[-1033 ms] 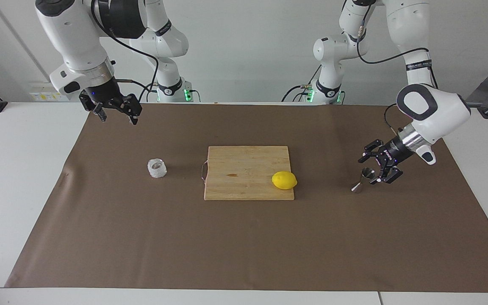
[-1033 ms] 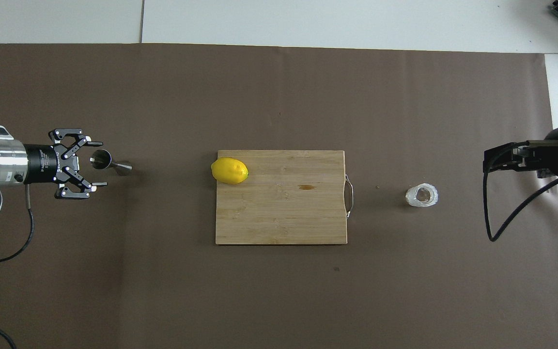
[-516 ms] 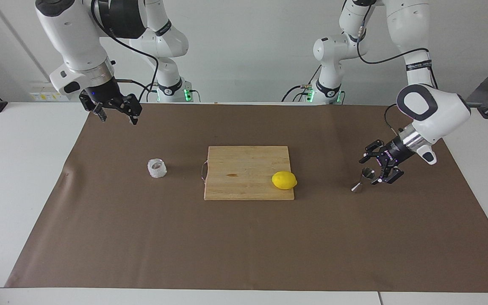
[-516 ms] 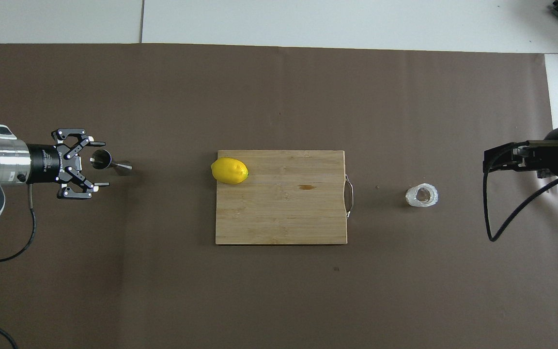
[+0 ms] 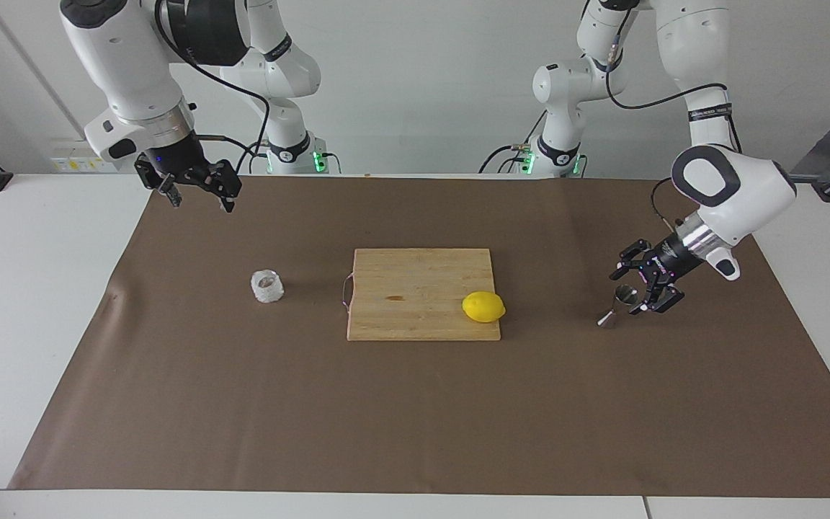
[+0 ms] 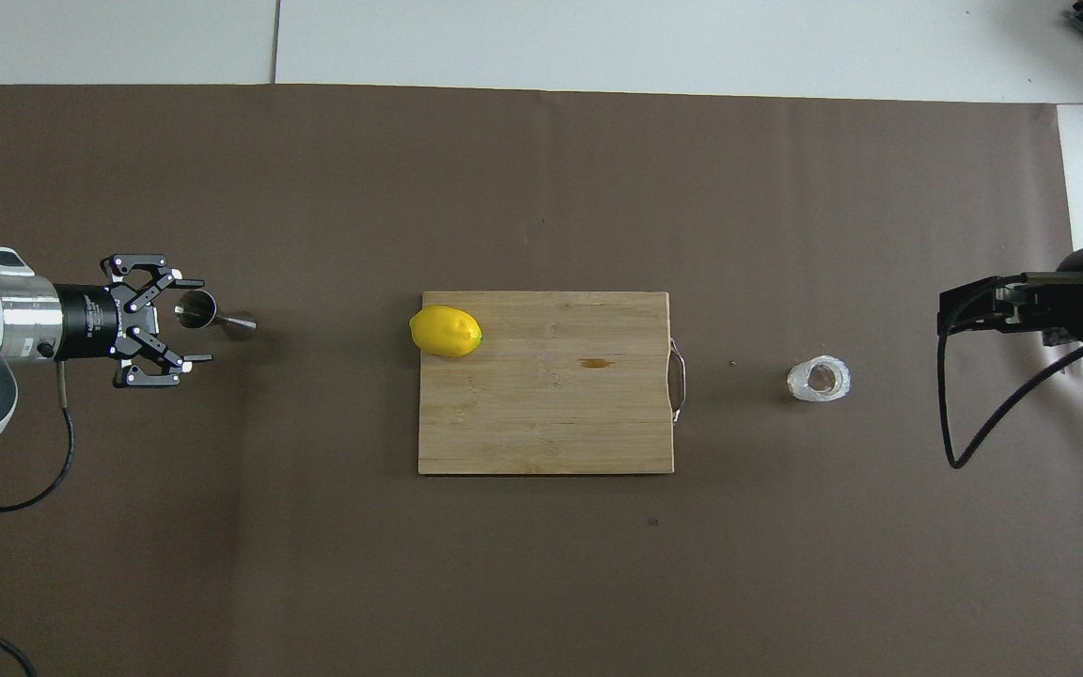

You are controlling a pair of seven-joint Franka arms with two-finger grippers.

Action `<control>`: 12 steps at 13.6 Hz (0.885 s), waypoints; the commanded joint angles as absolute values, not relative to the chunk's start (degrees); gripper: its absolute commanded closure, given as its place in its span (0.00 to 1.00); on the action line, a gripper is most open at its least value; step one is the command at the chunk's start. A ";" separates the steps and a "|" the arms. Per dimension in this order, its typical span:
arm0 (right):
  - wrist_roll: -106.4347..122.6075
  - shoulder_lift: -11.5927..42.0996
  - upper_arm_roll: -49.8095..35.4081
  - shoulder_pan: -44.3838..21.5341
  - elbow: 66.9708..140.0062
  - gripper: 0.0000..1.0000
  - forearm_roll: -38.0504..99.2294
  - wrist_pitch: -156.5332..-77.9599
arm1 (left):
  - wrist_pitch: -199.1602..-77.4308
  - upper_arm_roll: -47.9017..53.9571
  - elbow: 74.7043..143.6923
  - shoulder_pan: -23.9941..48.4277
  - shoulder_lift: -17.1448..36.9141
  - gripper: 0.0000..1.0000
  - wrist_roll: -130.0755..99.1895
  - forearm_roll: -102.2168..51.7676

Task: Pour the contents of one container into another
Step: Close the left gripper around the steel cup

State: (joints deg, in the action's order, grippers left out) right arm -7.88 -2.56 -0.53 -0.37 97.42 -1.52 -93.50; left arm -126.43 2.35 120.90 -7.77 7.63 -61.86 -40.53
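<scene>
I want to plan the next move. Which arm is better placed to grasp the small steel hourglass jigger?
The left. The left gripper is open right beside the small steel hourglass jigger, a little above the table. The right gripper hangs raised at the right arm's end, nearer the whitish crinkled cup, and waits.

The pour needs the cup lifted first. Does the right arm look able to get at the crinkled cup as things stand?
Probably yes. The right gripper hangs open above the mat at its own end of the table, and the crinkled cup stands alone on the mat nearby, nothing beside it or between them.
</scene>
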 commanded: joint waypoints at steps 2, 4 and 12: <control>-9.14 -3.69 -0.70 0.00 98.44 0.00 -1.32 -93.08 | -127.79 2.02 121.11 -7.03 7.38 0.05 -61.87 -39.81; -9.14 -3.69 -0.70 0.00 98.44 0.00 -1.32 -93.08 | -128.05 2.11 120.42 -7.03 7.56 0.07 -62.22 -39.90; -9.23 -3.69 -0.70 -0.09 98.44 0.00 -1.32 -93.08 | -130.60 2.11 120.23 -5.98 8.00 0.16 -63.89 -40.25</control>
